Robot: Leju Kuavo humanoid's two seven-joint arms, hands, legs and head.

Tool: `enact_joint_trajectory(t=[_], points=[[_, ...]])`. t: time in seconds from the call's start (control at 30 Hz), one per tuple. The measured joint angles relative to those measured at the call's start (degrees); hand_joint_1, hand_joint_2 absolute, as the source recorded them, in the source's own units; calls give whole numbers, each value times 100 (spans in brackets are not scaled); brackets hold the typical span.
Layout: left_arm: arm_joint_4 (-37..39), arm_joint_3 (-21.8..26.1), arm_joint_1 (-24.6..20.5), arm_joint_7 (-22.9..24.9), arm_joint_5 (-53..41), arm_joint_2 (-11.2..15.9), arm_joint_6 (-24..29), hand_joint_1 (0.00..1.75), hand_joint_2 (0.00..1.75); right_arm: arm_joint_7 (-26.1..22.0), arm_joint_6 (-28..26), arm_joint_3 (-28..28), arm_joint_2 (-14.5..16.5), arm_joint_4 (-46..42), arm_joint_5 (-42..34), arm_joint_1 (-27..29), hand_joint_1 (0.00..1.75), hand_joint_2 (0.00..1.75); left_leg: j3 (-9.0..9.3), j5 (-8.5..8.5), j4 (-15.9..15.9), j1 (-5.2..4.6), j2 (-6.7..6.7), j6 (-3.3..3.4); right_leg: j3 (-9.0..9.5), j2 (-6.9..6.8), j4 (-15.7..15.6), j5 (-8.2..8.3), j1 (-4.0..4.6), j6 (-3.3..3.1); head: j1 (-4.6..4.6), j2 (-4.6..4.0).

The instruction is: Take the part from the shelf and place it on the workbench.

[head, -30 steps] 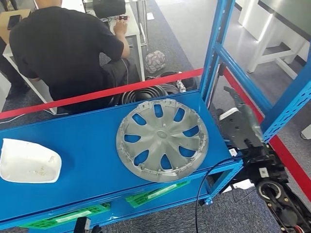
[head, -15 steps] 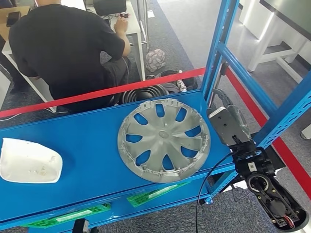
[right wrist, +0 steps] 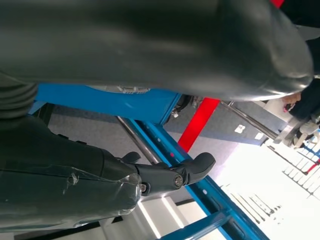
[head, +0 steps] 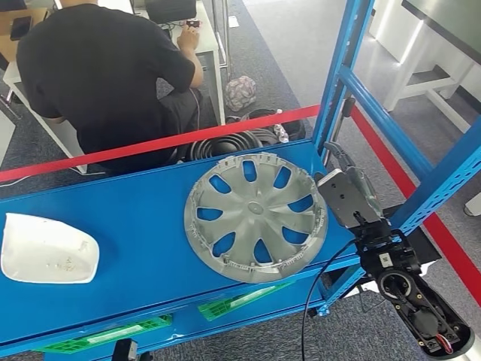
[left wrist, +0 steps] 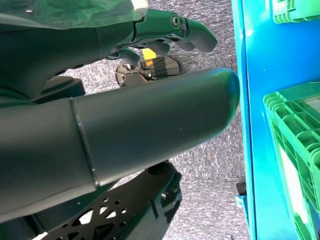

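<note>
A silver hubcap point(head: 255, 216) lies flat on the blue shelf point(head: 142, 226), towards its right end. My right hand point(head: 347, 192) hovers just beyond the hubcap's right rim, at the shelf's edge, with its fingers apart and nothing in them. The right wrist view has that hand point(right wrist: 113, 50) over the shelf's blue edge point(right wrist: 113, 102), thumb and fingers point(right wrist: 170, 177) spread wide. My left hand point(left wrist: 143, 125) hangs low beside the shelf's blue side, fingers point(left wrist: 170, 27) extended, holding nothing. A white moulded part point(head: 48, 250) lies at the shelf's left end.
A person in black point(head: 102, 75) sits behind the shelf at a desk. Red tape point(head: 170, 141) runs along the back. A blue upright point(head: 340, 75) stands close behind my right hand. Green bins point(head: 243, 299) sit on the lower level. A black hose coil point(head: 227, 143) lies on the floor.
My right hand has moved left and a little forward, from beside the shelf's right end to the hubcap's right rim. The hubcap and white part lie as before.
</note>
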Motion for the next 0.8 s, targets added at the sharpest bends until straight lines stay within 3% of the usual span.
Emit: enact_joint_trajectory(t=[0.33, 0.43, 0.53, 0.8], points=[[0, -2, 0, 0, 0, 1, 0, 0, 0, -2, 0, 9, -2, 5, 0, -5, 0, 0, 0, -1, 0, 2, 0, 1, -1, 0, 0, 0, -4, 0, -2, 0], [0, -2, 0, -8, 11, 2, 0, 0, 0, -119, 229, 41, -2, 14, -63, -40, 0, 0, -4, -3, 2, 2, 1, 4, 0, 2, -1, 1, -6, 1, -1, 0], [0, -3, -9, -35, 41, 3, 0, 0, 0, -178, 519, 300, 73, 92, 108, -207, 0, 0, -11, -18, 21, -1, 5, 26, 1, 5, -5, 5, -12, 7, -1, 0], [0, -20, -11, -60, 89, 13, 0, 0, 0, -42, 372, 903, 263, 316, 307, -423, 0, 0, -52, -55, 88, 2, -1, 114, 16, -8, -27, 5, -4, 87, -3, 0]])
